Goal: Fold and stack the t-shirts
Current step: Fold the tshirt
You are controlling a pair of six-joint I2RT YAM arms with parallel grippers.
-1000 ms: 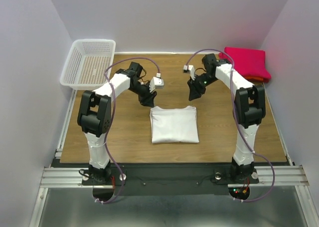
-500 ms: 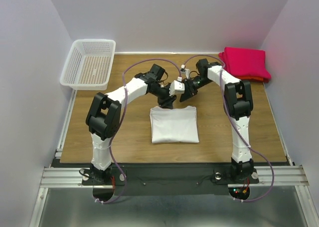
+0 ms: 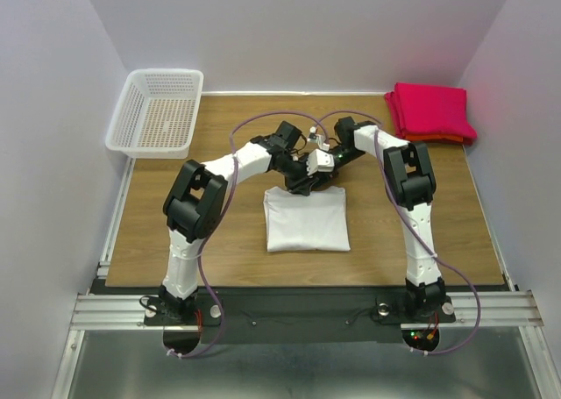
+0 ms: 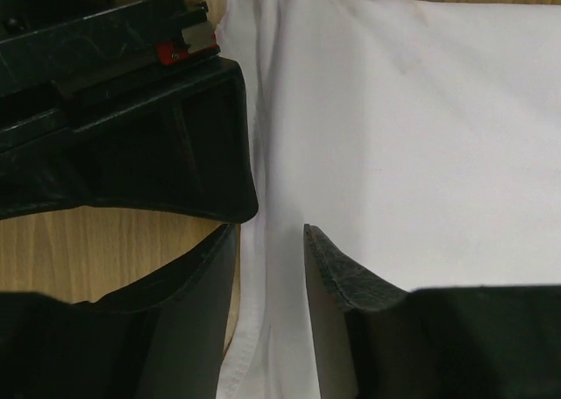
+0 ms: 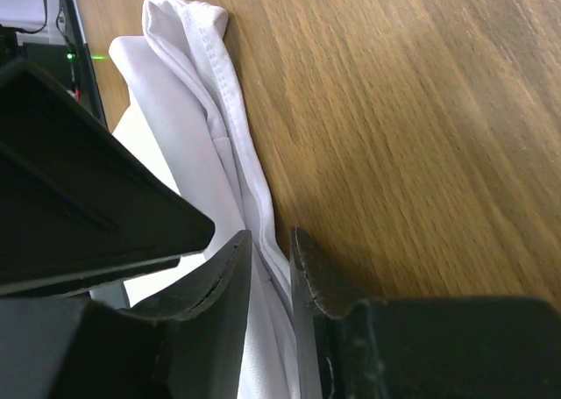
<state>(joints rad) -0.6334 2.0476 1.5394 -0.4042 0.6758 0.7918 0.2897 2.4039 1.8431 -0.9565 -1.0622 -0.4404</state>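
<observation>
While the white shirt [image 3: 307, 222] lies folded on the table [image 3: 219, 215], both grippers meet at its far edge. The left gripper [image 4: 263, 237] straddles the hem, jaws partly open. The right gripper [image 5: 270, 241] is narrowed around that hem — whether it grips, I cannot tell — and the red shirts [image 3: 431, 110] sit stacked at the far right.

Both arms are squeezing into the same spot. The right gripper [image 5: 270, 272] is parking its black housing just beside the left gripper [image 4: 270, 276], so there's basically no lane between them. Straight under both sets of fingers the white t-shirt [image 3: 307, 219] is blocking the way down. Out past the fingertips the bare table [image 3: 237, 232] is lying open. The red t-shirt stack [image 3: 431, 110] is sitting well off the right gripper's outer side, and the basket [image 3: 123, 118] well off the left's.
</observation>
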